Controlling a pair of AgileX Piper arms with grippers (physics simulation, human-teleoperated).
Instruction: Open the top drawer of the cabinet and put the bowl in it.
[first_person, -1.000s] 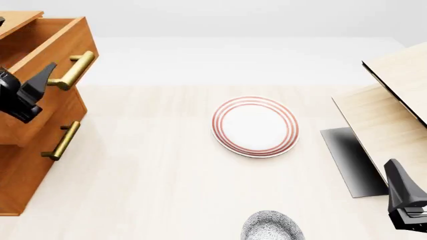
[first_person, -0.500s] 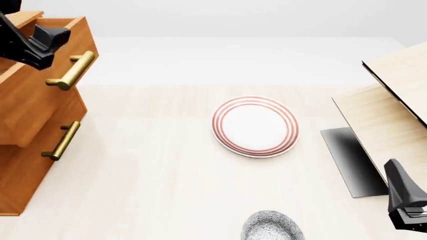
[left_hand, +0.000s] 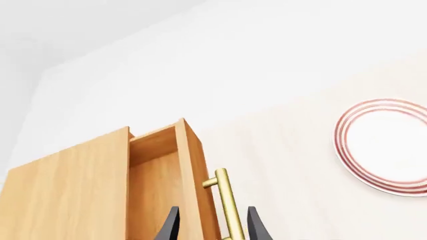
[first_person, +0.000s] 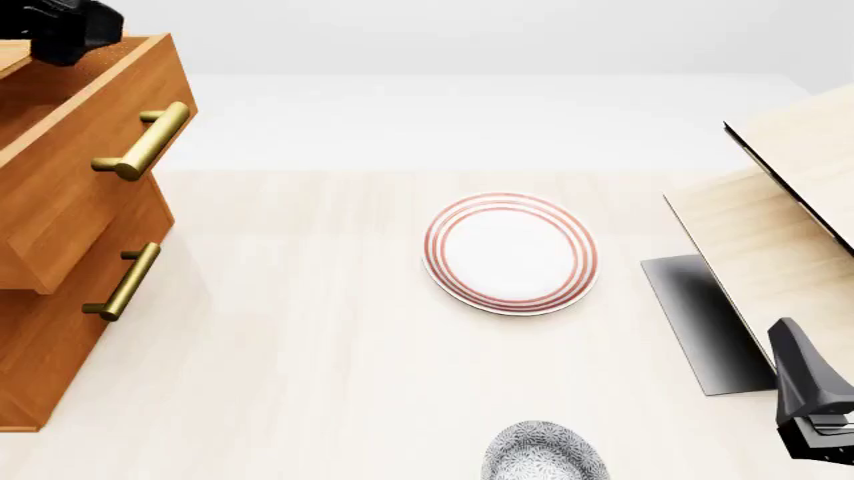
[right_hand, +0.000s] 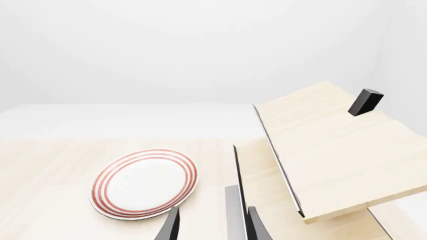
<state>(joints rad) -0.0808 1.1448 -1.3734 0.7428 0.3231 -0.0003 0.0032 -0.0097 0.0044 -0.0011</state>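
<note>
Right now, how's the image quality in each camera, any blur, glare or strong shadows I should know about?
Front view: sharp and evenly lit, no glare; the plate casts almost no shadow, and the bowl is cut off by the frame's bottom edge. Left wrist view: crisp on the top drawer, the background washed out pale. Right wrist view: in focus, flat soft light, no blur.

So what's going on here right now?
The top drawer is pulled out of the cabinet. The left gripper is open above it, holding nothing. The bowl sits on the table's near edge, untouched, near the plate. The right gripper is open, idle at the right.
</note>
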